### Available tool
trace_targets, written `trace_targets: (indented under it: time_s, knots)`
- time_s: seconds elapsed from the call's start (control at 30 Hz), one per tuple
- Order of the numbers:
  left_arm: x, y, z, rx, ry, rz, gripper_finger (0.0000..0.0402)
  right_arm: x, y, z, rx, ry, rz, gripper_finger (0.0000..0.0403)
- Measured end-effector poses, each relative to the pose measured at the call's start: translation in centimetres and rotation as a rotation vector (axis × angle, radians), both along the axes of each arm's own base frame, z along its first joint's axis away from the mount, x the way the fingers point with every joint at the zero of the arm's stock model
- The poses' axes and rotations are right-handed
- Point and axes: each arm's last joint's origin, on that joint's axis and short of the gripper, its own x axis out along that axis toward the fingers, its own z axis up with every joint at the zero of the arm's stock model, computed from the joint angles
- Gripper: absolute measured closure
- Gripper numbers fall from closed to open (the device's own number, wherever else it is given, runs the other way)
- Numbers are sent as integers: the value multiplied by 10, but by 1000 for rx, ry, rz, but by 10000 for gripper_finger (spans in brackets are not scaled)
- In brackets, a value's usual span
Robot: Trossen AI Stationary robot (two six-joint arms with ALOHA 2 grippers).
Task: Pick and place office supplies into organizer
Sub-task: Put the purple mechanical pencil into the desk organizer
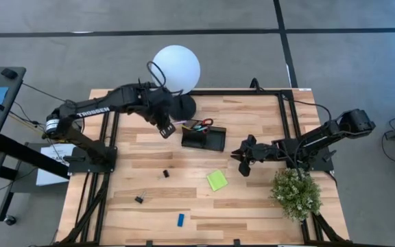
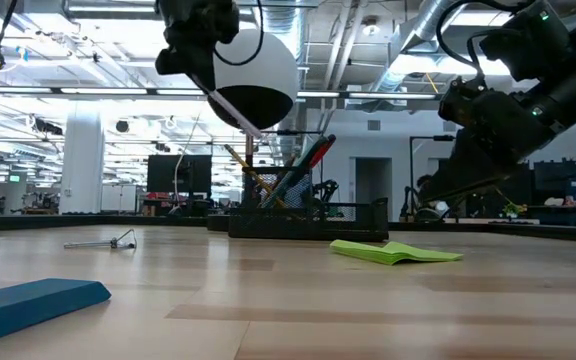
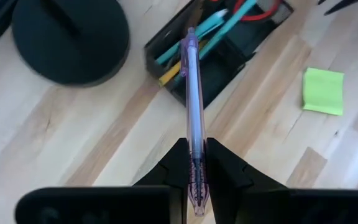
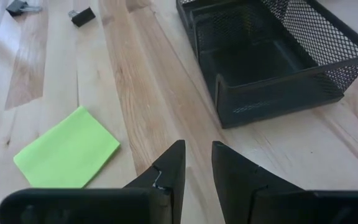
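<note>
My left gripper (image 1: 166, 129) hangs above the table just left of the organizer (image 1: 204, 138), shut on a pale translucent pen (image 3: 193, 106). The black mesh organizer holds light-blue pens, a pencil and the red-handled scissors (image 3: 263, 11), all leaning upright in its far compartment. A lime-green sticky pad (image 1: 217, 180), two black clips (image 1: 165, 173) (image 1: 138, 200) and a blue eraser (image 1: 181, 219) lie flat on the wood. My right gripper (image 4: 197, 163) stands open low over the table, right of the organizer, with nothing between its fingers. My left gripper pinches the pen near one end (image 3: 194, 163) between its two fingers. The pen lies along the fingers and sticks out far past their tips. It is lifted clear of the table and slants downward (image 2: 233, 108), its free end (image 3: 190, 34) over the organizer's far-left corner.
A white globe lamp (image 1: 177, 67) on a round black base (image 3: 70, 37) stands just behind and left of the organizer. A green potted plant (image 1: 297, 194) sits at the near right. Black frame rails (image 1: 283, 123) run along the table's sides.
</note>
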Motion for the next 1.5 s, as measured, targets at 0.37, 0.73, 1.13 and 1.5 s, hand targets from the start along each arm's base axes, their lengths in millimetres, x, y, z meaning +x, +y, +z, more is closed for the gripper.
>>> trace_targets:
  time_s: [0.37, 0.73, 1.13, 1.5]
  knots:
    - [35, 18, 5, -194, 133, -10, 379, 1, -5, 1, -9, -14, -18, 331]
    - [100, 42, 12, -126, 234, -108, 379, 1, -12, -1, -15, 13, -48, 331]
    - [109, 32, 6, -79, 260, -128, 379, 0, -11, -2, -37, 31, -31, 331]
    - [114, 13, 6, -42, 275, -143, 379, 0, -11, -2, -36, 32, -30, 331]
